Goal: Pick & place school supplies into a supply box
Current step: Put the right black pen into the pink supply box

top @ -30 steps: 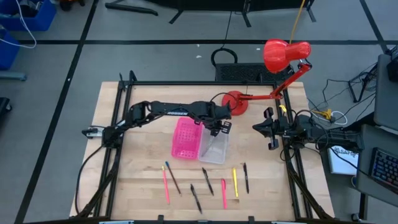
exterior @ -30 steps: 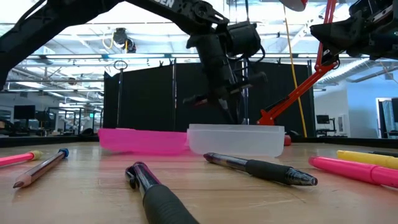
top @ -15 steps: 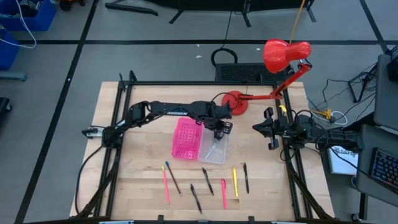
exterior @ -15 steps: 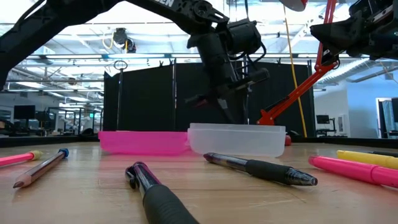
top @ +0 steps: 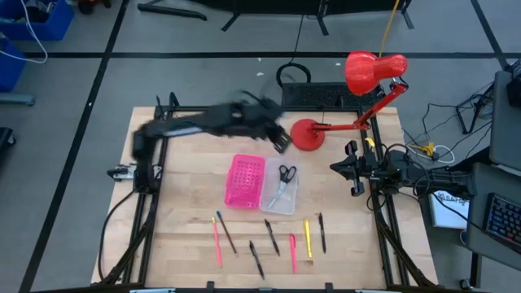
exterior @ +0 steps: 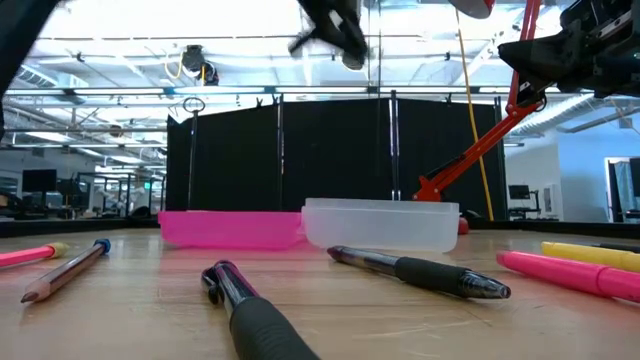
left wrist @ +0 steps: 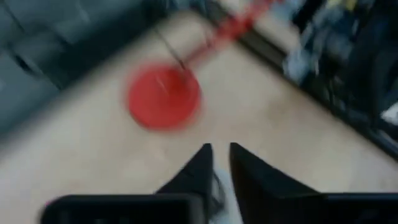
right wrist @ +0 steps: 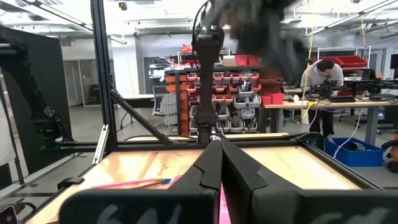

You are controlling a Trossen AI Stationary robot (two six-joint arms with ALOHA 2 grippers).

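Observation:
The supply box lies open mid-table: its hot-pink half (top: 247, 181) (exterior: 230, 227) on the left, its clear tray (top: 281, 202) (exterior: 380, 225) on the right. The black-handled scissors (top: 285, 181) lie flat in the clear tray, handles toward the far edge. Several pens and a pencil (top: 272, 237) lie in a row on the wood near the near edge. My left gripper (top: 277, 140) (left wrist: 219, 152), blurred, hangs high beyond the box's far side, open by a narrow gap and empty. My right gripper (top: 354, 167) (right wrist: 219, 149) waits shut at the table's right edge.
A red desk lamp stands by the far edge, with its round base (top: 308, 134) (left wrist: 163, 98) just beyond my left gripper and its head (top: 374, 72) over the far right corner. A black frame rail (top: 378, 212) runs along the table's right side. Bare wood lies left of the box.
My left gripper has let go of the scissors, which now lie in the clear tray. The arm has then swung quickly up and back toward the table's far-left, away from the box. My right arm has kept still.

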